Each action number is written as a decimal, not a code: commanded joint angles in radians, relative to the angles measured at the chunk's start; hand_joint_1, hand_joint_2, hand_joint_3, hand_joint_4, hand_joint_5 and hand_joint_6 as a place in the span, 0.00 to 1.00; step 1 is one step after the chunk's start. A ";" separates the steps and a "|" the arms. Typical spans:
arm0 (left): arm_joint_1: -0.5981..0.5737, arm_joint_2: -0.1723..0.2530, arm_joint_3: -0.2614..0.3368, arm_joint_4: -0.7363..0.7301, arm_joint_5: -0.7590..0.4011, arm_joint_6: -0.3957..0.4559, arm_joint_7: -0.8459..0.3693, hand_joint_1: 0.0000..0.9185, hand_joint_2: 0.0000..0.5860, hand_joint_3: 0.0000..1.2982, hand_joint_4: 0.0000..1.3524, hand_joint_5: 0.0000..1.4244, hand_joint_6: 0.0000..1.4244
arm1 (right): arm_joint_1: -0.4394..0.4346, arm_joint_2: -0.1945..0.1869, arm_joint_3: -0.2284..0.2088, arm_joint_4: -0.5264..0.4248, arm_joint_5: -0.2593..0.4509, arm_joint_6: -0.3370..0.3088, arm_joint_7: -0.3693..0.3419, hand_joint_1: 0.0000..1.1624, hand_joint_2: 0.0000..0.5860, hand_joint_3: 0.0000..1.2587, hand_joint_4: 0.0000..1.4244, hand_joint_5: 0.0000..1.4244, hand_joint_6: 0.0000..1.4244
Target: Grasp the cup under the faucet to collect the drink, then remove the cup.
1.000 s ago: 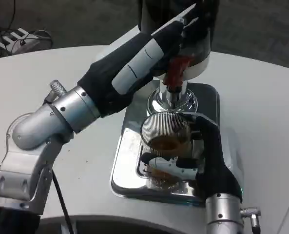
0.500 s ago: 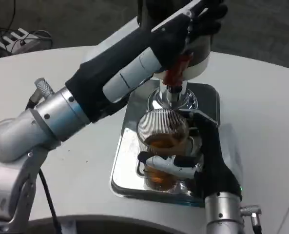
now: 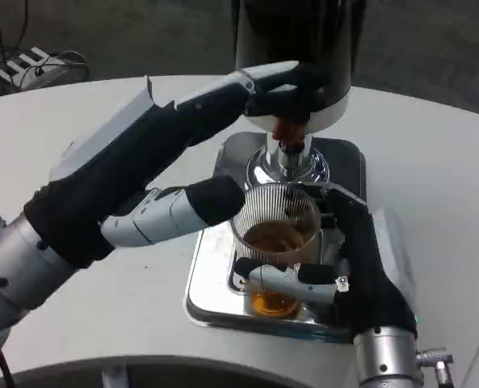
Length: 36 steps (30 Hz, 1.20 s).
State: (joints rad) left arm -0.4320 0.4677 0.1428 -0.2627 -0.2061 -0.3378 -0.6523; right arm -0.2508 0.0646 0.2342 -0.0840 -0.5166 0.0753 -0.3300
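Head view: cup (image 3: 276, 234) upright, mouth up.

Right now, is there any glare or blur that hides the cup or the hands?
Head view: the shiny tray throws bright reflections, yet the cup and its brown drink stay readable; the right hand gripping it is sharp; the left hand near the faucet looks slightly soft; lighting is even.
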 commanded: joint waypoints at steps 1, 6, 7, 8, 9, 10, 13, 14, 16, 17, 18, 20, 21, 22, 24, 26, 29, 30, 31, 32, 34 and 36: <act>0.019 0.033 0.000 0.010 0.026 -0.080 -0.003 0.00 0.13 0.18 0.19 0.19 0.13 | 0.025 0.015 0.010 -0.071 0.004 -0.004 0.010 0.83 0.16 0.70 0.73 0.83 0.93; 0.049 0.059 0.004 0.072 0.095 -0.215 0.009 0.00 0.14 0.18 0.15 0.17 0.11 | 0.105 0.011 0.024 -0.168 0.014 0.016 0.057 0.83 0.16 0.70 0.73 0.83 0.93; 0.055 0.063 0.002 0.090 0.098 -0.228 0.009 0.00 0.14 0.17 0.13 0.16 0.11 | 0.120 0.008 0.028 -0.186 0.013 0.018 0.066 0.83 0.16 0.70 0.73 0.83 0.93; 0.062 0.068 0.002 0.116 0.104 -0.241 0.008 0.00 0.14 0.16 0.12 0.14 0.10 | 0.134 0.006 0.033 -0.205 0.011 0.020 0.073 0.83 0.16 0.70 0.73 0.83 0.93; 0.066 0.074 0.003 0.138 0.109 -0.252 0.007 0.00 0.14 0.14 0.10 0.13 0.09 | 0.149 0.005 0.036 -0.224 0.015 0.022 0.081 0.83 0.16 0.70 0.73 0.83 0.93; 0.068 0.082 0.002 0.161 0.114 -0.262 0.007 0.00 0.15 0.13 0.08 0.12 0.08 | 0.159 0.006 0.037 -0.238 0.017 0.024 0.089 0.83 0.16 0.70 0.73 0.83 0.93; 0.073 0.115 -0.007 0.221 0.149 -0.309 0.000 0.00 0.15 0.08 0.03 0.08 0.05 | 0.186 0.004 0.046 -0.290 0.014 0.037 0.113 0.83 0.16 0.70 0.73 0.83 0.93; 0.076 0.122 -0.010 0.233 0.155 -0.320 -0.001 0.00 0.15 0.07 0.02 0.07 0.05 | 0.195 0.004 0.048 -0.307 0.016 0.042 0.122 0.83 0.16 0.70 0.73 0.83 0.93; 0.091 0.134 -0.009 0.256 0.162 -0.348 0.006 0.00 0.15 0.05 0.00 0.06 0.05 | 0.215 0.002 0.050 -0.345 0.019 0.054 0.140 0.83 0.16 0.70 0.73 0.83 0.93; 0.101 0.139 -0.003 0.266 0.167 -0.361 0.011 0.00 0.15 0.04 0.00 0.04 0.04 | 0.220 0.002 0.050 -0.356 0.022 0.058 0.147 0.83 0.16 0.70 0.73 0.83 0.93; 0.112 0.144 0.003 0.274 0.174 -0.374 0.017 0.00 0.15 0.02 0.00 0.03 0.03 | 0.228 0.001 0.052 -0.368 0.022 0.061 0.152 0.83 0.16 0.70 0.73 0.83 0.93; 0.124 0.153 0.010 0.285 0.186 -0.392 0.028 0.00 0.15 0.01 0.00 0.01 0.02 | 0.242 -0.008 0.066 -0.385 0.008 0.060 0.161 0.83 0.16 0.70 0.73 0.83 0.93; 0.136 0.163 0.014 0.288 0.203 -0.403 0.032 0.00 0.15 0.00 0.00 0.01 0.00 | 0.247 -0.014 0.077 -0.390 -0.003 0.054 0.164 0.83 0.16 0.70 0.73 0.83 0.93; 0.149 0.171 0.017 0.290 0.222 -0.411 0.037 0.00 0.15 0.00 0.00 0.00 0.00 | 0.249 -0.017 0.084 -0.392 -0.011 0.050 0.166 0.83 0.16 0.70 0.73 0.83 0.93; 0.172 0.186 0.018 0.291 0.249 -0.423 0.050 0.00 0.15 0.00 0.00 0.00 0.00 | 0.254 -0.014 0.094 -0.397 -0.015 0.047 0.167 0.83 0.16 0.70 0.73 0.83 0.93; 0.220 0.198 0.024 0.285 0.287 -0.432 0.067 0.00 0.15 0.00 0.00 0.00 0.00 | 0.256 -0.013 0.098 -0.402 -0.012 0.048 0.170 0.83 0.16 0.70 0.73 0.83 0.93; 0.280 0.217 0.033 0.268 0.350 -0.423 0.093 0.00 0.15 0.00 0.00 0.00 0.00 | 0.248 -0.017 0.097 -0.404 -0.001 0.057 0.188 0.83 0.16 0.70 0.73 0.83 0.93; 0.292 0.222 0.034 0.262 0.365 -0.420 0.102 0.00 0.15 0.00 0.00 0.00 0.00 | 0.246 -0.017 0.097 -0.405 -0.001 0.059 0.194 0.83 0.16 0.70 0.73 0.83 0.93; 0.307 0.227 0.038 0.251 0.390 -0.421 0.114 0.00 0.16 0.00 0.00 0.00 0.00 | 0.246 -0.019 0.096 -0.409 -0.001 0.059 0.200 0.83 0.16 0.70 0.73 0.83 0.93; 0.321 0.231 0.044 0.240 0.419 -0.419 0.125 0.00 0.18 0.00 0.00 0.00 0.00 | 0.244 -0.023 0.095 -0.415 0.002 0.063 0.211 0.83 0.16 0.70 0.73 0.83 0.93; 0.347 0.243 0.051 0.217 0.476 -0.415 0.153 0.00 0.18 0.00 0.00 0.00 0.00 | 0.245 -0.030 0.088 -0.431 0.007 0.075 0.235 0.83 0.16 0.70 0.73 0.83 0.93; 0.373 0.256 0.054 0.202 0.511 -0.415 0.172 0.00 0.19 0.00 0.00 0.00 0.00 | 0.253 -0.042 0.073 -0.460 0.014 0.085 0.259 0.82 0.16 0.70 0.73 0.83 0.93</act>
State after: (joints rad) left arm -0.1070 0.6922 0.1919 -0.0446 0.2439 -0.7553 -0.4902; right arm 0.0062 0.0259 0.3185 -0.4686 -0.5216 0.1766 -0.0861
